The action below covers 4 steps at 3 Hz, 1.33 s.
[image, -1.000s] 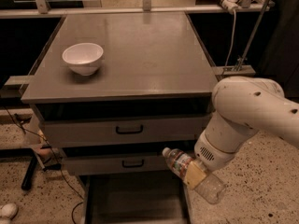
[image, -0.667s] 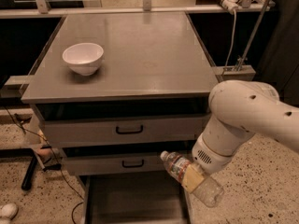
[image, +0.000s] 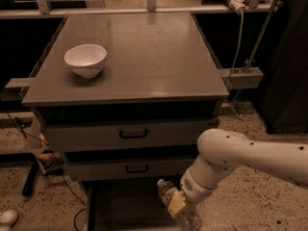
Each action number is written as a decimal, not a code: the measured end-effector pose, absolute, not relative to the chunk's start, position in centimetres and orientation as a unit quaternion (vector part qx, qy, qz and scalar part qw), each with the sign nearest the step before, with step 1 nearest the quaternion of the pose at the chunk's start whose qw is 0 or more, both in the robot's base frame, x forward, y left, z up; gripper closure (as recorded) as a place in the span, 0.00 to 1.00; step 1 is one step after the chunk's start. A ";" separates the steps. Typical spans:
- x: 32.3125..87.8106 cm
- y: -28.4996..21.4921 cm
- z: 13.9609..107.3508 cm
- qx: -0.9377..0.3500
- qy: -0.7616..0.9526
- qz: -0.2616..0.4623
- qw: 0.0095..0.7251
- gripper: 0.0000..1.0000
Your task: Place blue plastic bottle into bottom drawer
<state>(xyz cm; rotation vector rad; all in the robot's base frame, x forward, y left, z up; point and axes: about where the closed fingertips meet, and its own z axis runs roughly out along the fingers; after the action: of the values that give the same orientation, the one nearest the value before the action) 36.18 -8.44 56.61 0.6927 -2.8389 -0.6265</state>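
The gripper (image: 177, 204), fingers clamped around the blue plastic bottle (image: 167, 190), hangs over the open bottom drawer (image: 126, 205) near its right wall, so releasing here could bounce the bottle off the rim and outside.

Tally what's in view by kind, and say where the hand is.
Drawers: 3 (top drawer, middle drawer, bottom drawer pulled open)
Bowls: 1 (white bowl on the cabinet top)
Bottles: 1 (blue plastic bottle, gripped by the hand at the open drawer's right edge)
Total: 5
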 end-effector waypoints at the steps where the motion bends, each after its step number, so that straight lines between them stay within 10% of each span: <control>1: 37.8 -6.6 51.7 0.186 -0.951 -0.237 0.068 1.00; 4: 35.4 -4.0 44.3 0.121 -0.953 -0.268 0.080 1.00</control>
<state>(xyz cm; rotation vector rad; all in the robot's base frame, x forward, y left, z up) 35.43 -4.00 44.29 0.3619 -2.8492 -0.8009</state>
